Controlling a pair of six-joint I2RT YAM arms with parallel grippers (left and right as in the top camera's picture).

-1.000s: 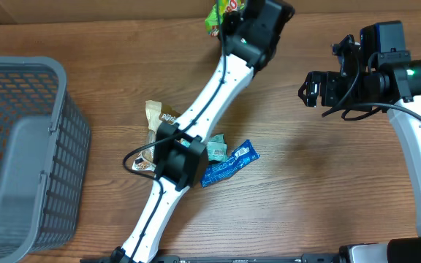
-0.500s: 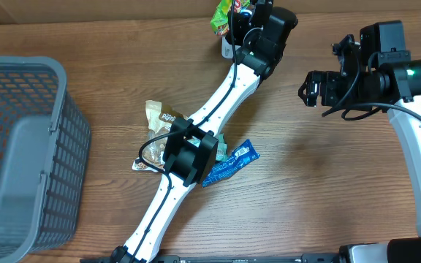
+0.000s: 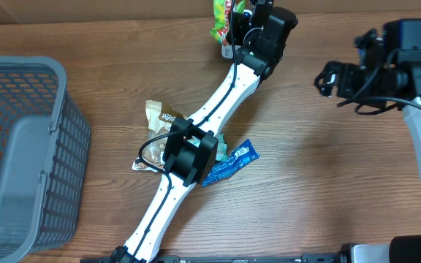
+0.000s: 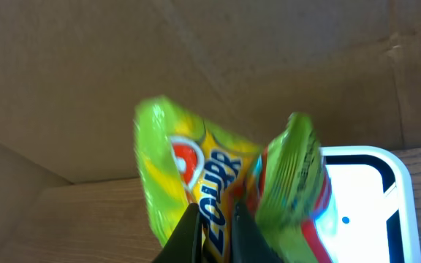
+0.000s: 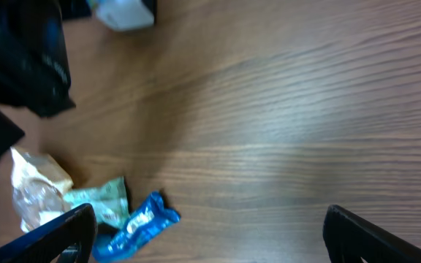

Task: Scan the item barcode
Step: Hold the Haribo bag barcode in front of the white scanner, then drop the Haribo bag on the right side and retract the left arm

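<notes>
A green and yellow snack packet [image 4: 210, 168] hangs pinched between my left gripper [image 4: 220, 230], which is shut on its lower edge. In the overhead view this packet [image 3: 220, 16] is at the far middle of the table, with the left gripper [image 3: 238, 28] beside it. Just behind the packet lies a white scanner [image 4: 364, 197], also visible as a white scanner [image 3: 228, 50] under the gripper. No barcode can be made out on the packet. My right gripper [image 3: 327, 79] hovers open and empty to the right, and the right gripper [image 5: 214, 245] has bare wood between its fingers.
A grey mesh basket [image 3: 20, 146] stands at the left. Under the left arm's elbow lie a beige packet [image 3: 159, 113], a teal packet [image 3: 216, 148] and a blue packet [image 3: 229, 162]. A cardboard wall [image 4: 269, 66] closes the far side.
My right arm has shifted to the right, away from the left gripper. The left arm swung slightly right and turned the green packet near the scanner, then held still.
</notes>
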